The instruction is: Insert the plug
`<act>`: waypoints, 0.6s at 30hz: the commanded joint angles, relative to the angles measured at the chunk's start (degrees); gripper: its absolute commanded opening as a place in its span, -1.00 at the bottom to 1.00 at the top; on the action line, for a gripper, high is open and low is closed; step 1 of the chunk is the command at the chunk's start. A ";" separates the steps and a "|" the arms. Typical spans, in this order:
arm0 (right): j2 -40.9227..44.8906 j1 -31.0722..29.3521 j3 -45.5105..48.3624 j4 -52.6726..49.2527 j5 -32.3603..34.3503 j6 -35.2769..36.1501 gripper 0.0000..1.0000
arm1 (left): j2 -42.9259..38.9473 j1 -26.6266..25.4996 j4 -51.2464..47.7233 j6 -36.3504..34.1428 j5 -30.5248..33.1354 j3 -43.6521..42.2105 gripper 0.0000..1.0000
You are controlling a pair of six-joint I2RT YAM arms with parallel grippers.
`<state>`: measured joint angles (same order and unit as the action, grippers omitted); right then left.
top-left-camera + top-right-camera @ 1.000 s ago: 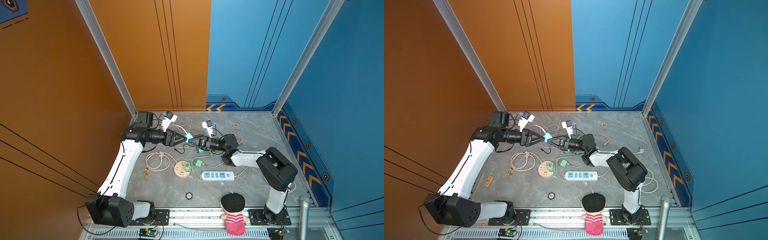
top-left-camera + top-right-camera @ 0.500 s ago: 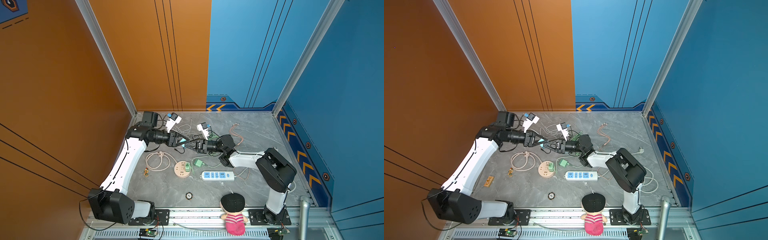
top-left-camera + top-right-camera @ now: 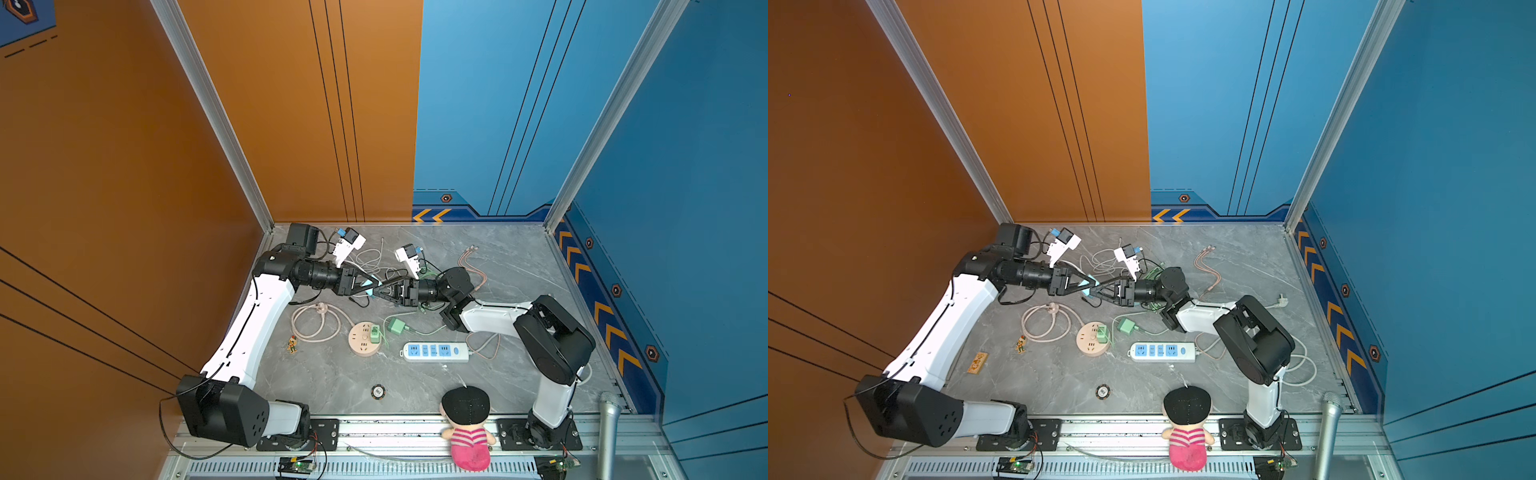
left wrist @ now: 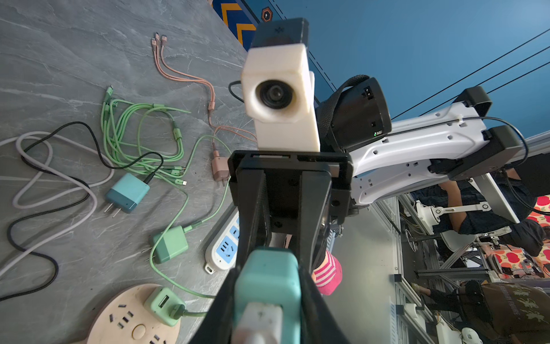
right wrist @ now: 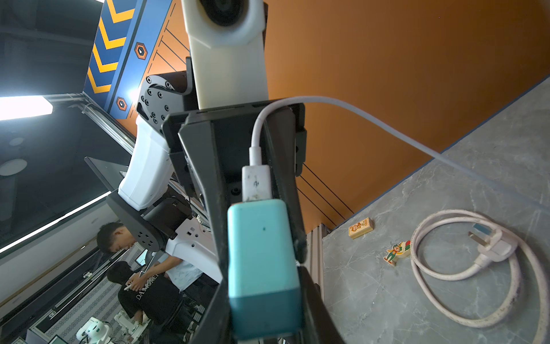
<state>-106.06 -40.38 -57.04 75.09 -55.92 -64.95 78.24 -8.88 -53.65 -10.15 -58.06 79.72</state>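
In both top views my two grippers meet tip to tip above the middle of the table, around a teal charger. My right gripper is shut on the charger's darker end. A white USB plug sits in the port at the other end, and its white cable trails to the table. My left gripper is closing on that lighter end, with the USB plug lying between its fingers. The charger's prongs are hidden.
A blue-and-white power strip and a round peach socket holding a green charger lie in front. Another teal charger, a loose green charger, green cables, a pink cable coil and a doll lie around.
The two grippers have stayed together over the table. The left jaws have narrowed from wide open but are still part open around the charger's end. The right gripper has kept its hold.
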 commanded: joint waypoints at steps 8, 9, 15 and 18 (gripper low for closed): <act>2.77 3.21 -0.44 -1.85 0.33 1.48 -1.00 | 0.07 -0.90 -10.58 -6.35 0.23 1.88 -0.17; 2.98 3.16 -0.53 -2.97 -0.08 2.19 -1.00 | 0.03 -0.87 -10.83 -6.40 0.59 2.00 -0.17; 3.91 1.25 -0.97 -8.61 -2.80 6.43 -1.00 | 1.49 -0.78 -10.82 -6.00 1.74 3.68 -0.12; 4.84 0.75 -0.80 -12.07 -2.70 8.65 -1.00 | 2.17 -0.69 -10.78 -5.93 2.00 4.68 -0.07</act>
<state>-104.33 -38.39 -56.84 66.67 -55.94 -60.16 79.42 -9.45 -64.03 -14.70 -56.12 82.13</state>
